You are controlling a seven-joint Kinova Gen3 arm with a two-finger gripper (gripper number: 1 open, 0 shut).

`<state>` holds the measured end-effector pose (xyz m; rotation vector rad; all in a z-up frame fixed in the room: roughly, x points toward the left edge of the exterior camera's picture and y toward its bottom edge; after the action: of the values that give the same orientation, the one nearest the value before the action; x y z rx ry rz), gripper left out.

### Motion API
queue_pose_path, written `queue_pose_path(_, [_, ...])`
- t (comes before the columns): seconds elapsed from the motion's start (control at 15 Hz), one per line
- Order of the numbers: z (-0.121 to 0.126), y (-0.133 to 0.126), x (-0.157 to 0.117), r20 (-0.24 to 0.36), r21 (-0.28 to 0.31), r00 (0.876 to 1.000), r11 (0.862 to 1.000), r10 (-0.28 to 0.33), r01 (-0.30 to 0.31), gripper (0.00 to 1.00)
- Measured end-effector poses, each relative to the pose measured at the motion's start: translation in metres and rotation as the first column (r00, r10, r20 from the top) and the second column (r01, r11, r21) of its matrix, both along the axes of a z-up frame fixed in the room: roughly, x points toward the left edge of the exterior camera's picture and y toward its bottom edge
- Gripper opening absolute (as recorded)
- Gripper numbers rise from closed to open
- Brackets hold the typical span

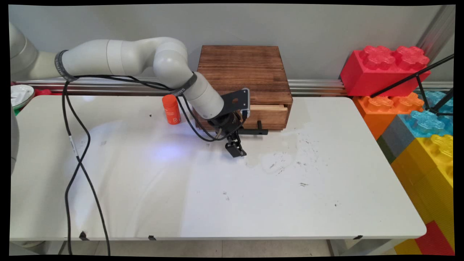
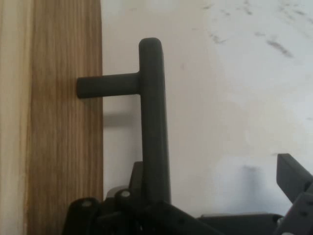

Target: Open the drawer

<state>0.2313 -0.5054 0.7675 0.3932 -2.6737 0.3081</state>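
One dark-stained wooden box [image 1: 246, 78] stands at the table's far edge, and it carries one paler wooden drawer [image 1: 266, 114] with one black bar handle [image 2: 154, 122]. Left of the box there is one orange cylindrical bottle [image 1: 171, 109] with a rounded cap. Right of the box, past the one white table [image 1: 326, 203], come the oversized plastic bricks: two red [image 1: 384, 69], one orange [image 1: 389, 105], two translucent blue [image 1: 429, 121], and at least one yellow [image 1: 435, 152]. Far left of the box, one white round object [image 1: 20, 95] peeks in.
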Motion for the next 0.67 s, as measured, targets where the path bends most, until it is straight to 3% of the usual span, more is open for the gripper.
queue_pose_path(0.67, [0.001,0.061,-0.019,-0.024,0.05,0.999,0.998,-0.04,0.041,1.0])
